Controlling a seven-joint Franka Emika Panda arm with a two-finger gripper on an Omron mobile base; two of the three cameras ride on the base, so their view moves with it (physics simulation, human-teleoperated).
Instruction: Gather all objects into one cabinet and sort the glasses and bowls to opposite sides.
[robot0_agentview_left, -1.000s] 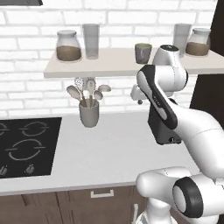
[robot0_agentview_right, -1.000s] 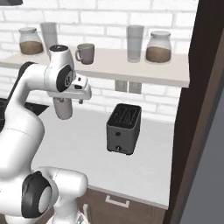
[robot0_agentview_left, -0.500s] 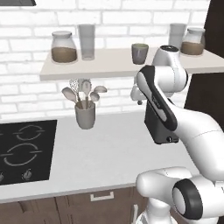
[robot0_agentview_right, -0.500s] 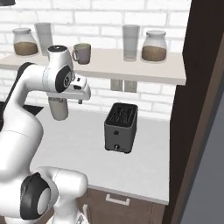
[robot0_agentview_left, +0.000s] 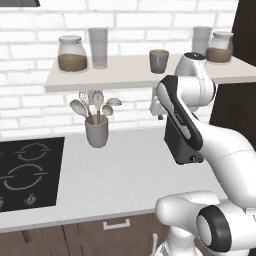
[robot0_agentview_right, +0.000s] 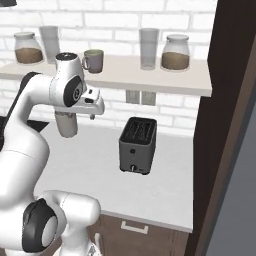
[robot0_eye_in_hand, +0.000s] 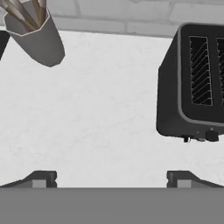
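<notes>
My gripper (robot0_eye_in_hand: 111, 178) is open, its two fingertips wide apart with bare white counter between them. It hangs from the hand (robot0_agentview_right: 93, 113) below the wall shelf, pointing down at the counter, left of the black toaster (robot0_eye_in_hand: 197, 83). In the left base view the hand (robot0_agentview_left: 156, 109) peeks out from behind my arm. A dark brown tall cabinet panel (robot0_agentview_right: 227, 125) rises at the right edge; its handle is out of view. The cream and grey cups and the wide dark bowl are out of view.
A grey utensil holder (robot0_agentview_left: 96, 131) with spoons stands on the counter (robot0_agentview_left: 115, 175), and a black hob (robot0_agentview_left: 27, 172) lies at the left. The shelf (robot0_agentview_right: 125, 75) carries two jars (robot0_agentview_left: 72, 52), tall glasses (robot0_agentview_right: 149, 48) and a grey-green mug (robot0_agentview_right: 93, 60).
The whole picture slid slightly left between one second and half a second ago, so the base moved a little right. Since then nothing has shifted. The gripper stays open.
</notes>
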